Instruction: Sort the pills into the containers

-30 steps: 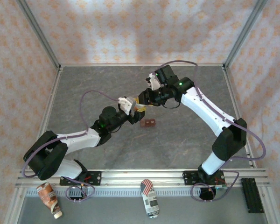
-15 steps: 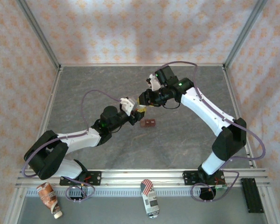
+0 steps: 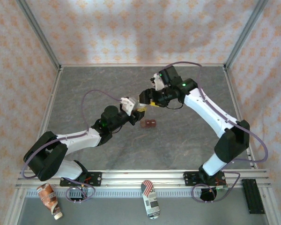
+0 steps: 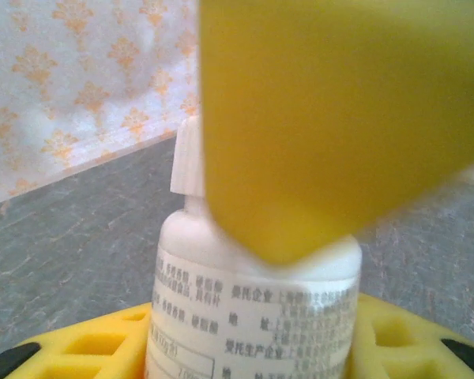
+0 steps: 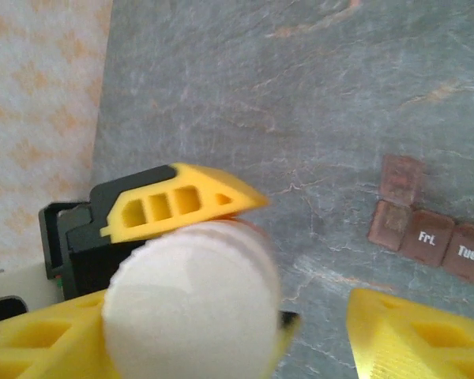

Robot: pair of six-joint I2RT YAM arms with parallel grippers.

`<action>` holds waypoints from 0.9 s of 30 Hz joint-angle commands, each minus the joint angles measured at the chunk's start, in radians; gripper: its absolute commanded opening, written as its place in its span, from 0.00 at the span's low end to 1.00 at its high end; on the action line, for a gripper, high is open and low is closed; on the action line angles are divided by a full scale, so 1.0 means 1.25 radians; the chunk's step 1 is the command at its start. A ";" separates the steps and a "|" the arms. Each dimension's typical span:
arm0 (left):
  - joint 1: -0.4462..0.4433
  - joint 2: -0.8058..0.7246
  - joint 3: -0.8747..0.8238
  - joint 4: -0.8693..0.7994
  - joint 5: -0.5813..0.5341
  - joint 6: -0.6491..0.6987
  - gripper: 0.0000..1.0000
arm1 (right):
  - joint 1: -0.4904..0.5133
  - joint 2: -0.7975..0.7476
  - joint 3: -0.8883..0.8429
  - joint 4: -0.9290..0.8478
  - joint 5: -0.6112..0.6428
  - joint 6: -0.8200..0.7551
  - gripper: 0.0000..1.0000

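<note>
Grey stone-look tabletop, patterned walls, left claw gripping white bottle, right claw spread open.

Top view: fixed, high behind arm bases, looks down and forward over whole desk to back wall; far.
Left wrist: very near, low, looks level past left fingers at bottle side, wall beyond.
Right wrist: very near, looks steeply down on bottle cap, desk below.
Shared: bottle in both wrist views; containers in right wrist and top.
</note>
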 commanded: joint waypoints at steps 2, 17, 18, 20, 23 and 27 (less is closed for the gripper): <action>0.000 -0.057 0.012 -0.037 -0.037 0.001 0.00 | -0.055 -0.079 -0.021 0.036 0.018 0.053 0.77; -0.001 -0.059 0.025 -0.072 -0.004 0.030 0.00 | 0.006 -0.125 -0.085 0.181 0.131 0.240 0.73; 0.000 -0.057 0.024 -0.068 -0.006 0.025 0.00 | 0.014 -0.120 -0.085 0.184 0.128 0.240 0.72; 0.000 -0.054 0.025 -0.067 -0.001 0.021 0.00 | 0.028 -0.112 -0.082 0.186 0.127 0.237 0.70; 0.000 -0.051 0.026 -0.064 0.001 0.017 0.00 | 0.041 -0.104 -0.084 0.188 0.130 0.232 0.68; 0.000 -0.050 0.030 -0.071 0.003 0.016 0.00 | 0.048 -0.094 -0.089 0.192 0.126 0.230 0.66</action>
